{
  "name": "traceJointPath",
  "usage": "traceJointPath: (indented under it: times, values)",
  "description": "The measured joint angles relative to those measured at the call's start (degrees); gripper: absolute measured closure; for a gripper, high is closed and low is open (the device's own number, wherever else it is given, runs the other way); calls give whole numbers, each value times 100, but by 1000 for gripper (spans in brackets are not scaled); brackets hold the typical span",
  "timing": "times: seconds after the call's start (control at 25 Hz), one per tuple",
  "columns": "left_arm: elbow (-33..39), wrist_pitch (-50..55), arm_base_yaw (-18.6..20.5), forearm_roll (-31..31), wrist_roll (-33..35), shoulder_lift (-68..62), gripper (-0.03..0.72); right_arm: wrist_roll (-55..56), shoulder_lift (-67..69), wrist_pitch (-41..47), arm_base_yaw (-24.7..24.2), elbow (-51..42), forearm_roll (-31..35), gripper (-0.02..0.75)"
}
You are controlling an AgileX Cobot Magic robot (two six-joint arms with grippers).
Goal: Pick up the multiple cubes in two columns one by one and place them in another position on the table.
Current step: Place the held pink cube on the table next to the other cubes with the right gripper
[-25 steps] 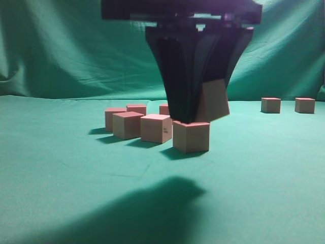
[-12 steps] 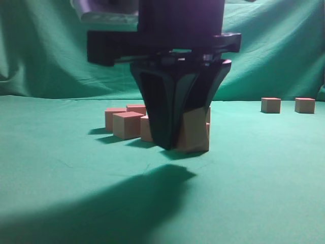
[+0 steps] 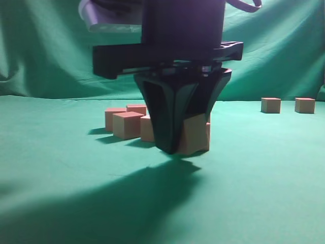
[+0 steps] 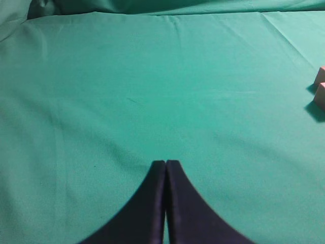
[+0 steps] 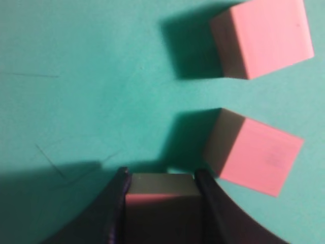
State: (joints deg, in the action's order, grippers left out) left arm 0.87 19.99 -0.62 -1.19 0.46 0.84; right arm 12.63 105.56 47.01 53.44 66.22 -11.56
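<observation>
My right gripper (image 3: 175, 146) hangs low over the table (image 3: 264, 178), shut on one reddish-pink cube (image 3: 195, 136) that sits tilted between the black fingers. The right wrist view shows that cube (image 5: 161, 185) wedged between both fingertips of the gripper (image 5: 161, 175), with two more cubes (image 5: 261, 38) (image 5: 254, 152) lying on the cloth just to its right. I cannot tell whether the held cube touches the cloth. Behind the gripper stands a cluster of cubes (image 3: 127, 124). My left gripper (image 4: 166, 163) is shut with nothing in it, above bare cloth.
Two separate cubes (image 3: 270, 104) (image 3: 304, 105) stand far back on the right. Cube corners (image 4: 321, 84) peek in at the right edge of the left wrist view. A wrinkled green backdrop (image 3: 51, 46) closes off the rear.
My right gripper has come down with its cube from above the cluster to just over the cloth. It now hides the front cube. Its shadow has grown.
</observation>
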Motion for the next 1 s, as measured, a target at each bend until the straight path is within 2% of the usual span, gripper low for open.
traceJointPath:
  times: [1.0]
  values:
    - [0,0,0,0,0,0,688,12,0,46,-70,0,-23,482]
